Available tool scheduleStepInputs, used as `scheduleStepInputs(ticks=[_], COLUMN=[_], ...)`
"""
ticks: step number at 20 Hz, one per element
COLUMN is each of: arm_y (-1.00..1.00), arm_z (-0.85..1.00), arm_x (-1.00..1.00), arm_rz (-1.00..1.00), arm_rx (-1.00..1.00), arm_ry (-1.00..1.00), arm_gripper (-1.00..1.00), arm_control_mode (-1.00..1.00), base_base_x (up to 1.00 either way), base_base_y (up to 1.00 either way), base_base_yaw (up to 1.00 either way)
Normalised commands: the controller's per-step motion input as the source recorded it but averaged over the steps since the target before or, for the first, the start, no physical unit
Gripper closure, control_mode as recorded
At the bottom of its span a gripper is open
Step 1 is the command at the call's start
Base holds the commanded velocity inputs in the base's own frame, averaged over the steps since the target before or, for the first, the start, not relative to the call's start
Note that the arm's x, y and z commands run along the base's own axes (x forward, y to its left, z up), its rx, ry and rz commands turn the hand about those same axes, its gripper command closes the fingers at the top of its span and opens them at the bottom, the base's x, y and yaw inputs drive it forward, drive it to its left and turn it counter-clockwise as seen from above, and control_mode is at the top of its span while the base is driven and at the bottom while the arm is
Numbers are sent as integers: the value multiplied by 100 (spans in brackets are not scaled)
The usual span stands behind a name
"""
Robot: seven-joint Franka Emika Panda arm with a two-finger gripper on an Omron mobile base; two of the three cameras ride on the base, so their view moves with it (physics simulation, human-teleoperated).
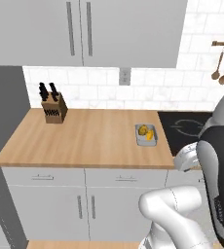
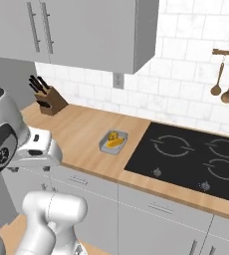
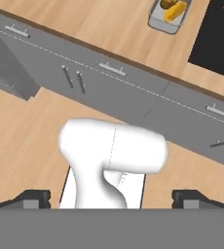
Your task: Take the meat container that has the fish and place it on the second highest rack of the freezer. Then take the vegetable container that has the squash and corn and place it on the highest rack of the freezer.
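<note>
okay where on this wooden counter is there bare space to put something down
The widest free patch of the wooden counter lies between the knife block at the back left corner and the vegetable container near the cooktop. The front edge is bare too. It is tightest on the right, where the container sits close beside the cooktop. The open gripper holds nothing.

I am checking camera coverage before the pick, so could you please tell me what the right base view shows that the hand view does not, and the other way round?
The right base view alone has the knife block, the wall outlet, the hanging wooden spoons and the upper cabinets. The hand view alone has a clear view of the open gripper, holding nothing. Both share the vegetable container with yellow food on the counter, the black cooktop beside it, and the drawer fronts below.
</note>
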Motion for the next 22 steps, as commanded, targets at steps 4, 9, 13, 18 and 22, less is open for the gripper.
scheduleStepInputs(ticks=[4,9,13,18,22], arm_y=[-71,-57,-29,13,8], arm_z=[1,-5,-23,-68,-57], arm_x=[66,91,92,97,95], arm_rz=[29,35,34,24,11], arm_rx=[12,1,-1,-13,-17], arm_ry=[0,0,-5,-5,0], arm_gripper=[-100,-100,-100,-100,-100], arm_control_mode=[-100,-100,-100,-100,-100], base_base_x=[0,0,0,0,0], base_base_y=[0,0,0,0,0], base_base_yaw=[0,0,0,0,0])
